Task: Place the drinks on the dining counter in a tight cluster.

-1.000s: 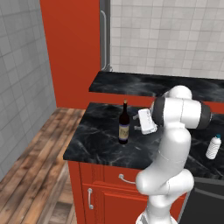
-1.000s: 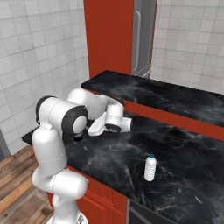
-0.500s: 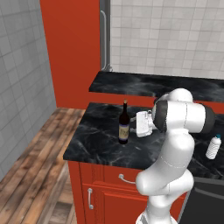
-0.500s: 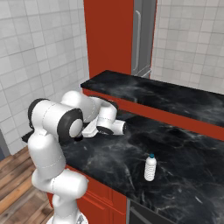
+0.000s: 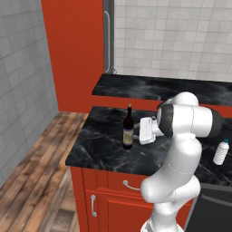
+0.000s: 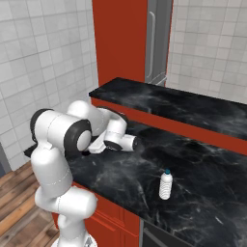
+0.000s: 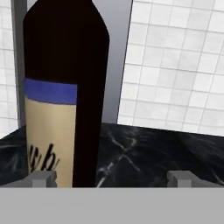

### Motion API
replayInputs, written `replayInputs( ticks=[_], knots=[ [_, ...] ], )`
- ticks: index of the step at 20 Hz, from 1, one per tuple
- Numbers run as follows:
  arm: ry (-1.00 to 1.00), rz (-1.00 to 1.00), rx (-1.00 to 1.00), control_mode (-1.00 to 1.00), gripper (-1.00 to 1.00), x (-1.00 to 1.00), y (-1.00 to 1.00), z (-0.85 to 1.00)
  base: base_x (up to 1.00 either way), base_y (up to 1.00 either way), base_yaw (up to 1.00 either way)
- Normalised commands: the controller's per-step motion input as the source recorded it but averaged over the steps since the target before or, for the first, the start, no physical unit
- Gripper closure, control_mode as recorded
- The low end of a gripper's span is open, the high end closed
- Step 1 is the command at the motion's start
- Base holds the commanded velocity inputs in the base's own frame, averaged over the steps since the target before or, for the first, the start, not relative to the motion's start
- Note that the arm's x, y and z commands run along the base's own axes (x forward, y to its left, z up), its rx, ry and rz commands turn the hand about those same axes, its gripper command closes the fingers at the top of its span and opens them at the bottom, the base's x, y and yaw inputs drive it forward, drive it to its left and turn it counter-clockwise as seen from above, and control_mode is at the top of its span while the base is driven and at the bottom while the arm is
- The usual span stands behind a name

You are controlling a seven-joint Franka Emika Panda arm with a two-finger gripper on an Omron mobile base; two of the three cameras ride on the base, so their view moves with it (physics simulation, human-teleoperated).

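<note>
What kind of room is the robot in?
It looks like a kitchen, drawn by a computer. There is a black-marble worktop on red drawers, a raised dining counter behind it, and tiled walls. A wine bottle and a small water bottle stand on the worktop.

This is a kitchen, drawn by computer. The walls [image 5: 181, 41] are covered in pale square tiles, and a tall red cabinet [image 5: 74, 50] stands beside a grey fridge door with a long handle [image 5: 108, 36]. A black marble table [image 5: 104, 140] tops red drawers with metal handles [image 5: 129, 186], with a higher marble counter [image 6: 193, 103] behind. The floor [image 5: 41, 167] is wood plank.
</note>
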Motion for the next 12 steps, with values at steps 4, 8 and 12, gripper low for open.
replayInputs(
  ticks=[4, 8, 12],
  knots=[
    [0.0, 0.0, 0.0, -1.0, -1.0, 0.0, 0.22, 0.0, 0.0, 0.0, 0.0],
    [0.0, 0.0, 0.0, -1.0, -1.0, -0.06, 0.16, 0.0, 0.0, 0.0, 0.0],
    [0.0, -0.01, 0.0, -1.0, -1.0, 0.0, 0.01, -0.01, 0.0, 0.0, 0.0]
  ],
)
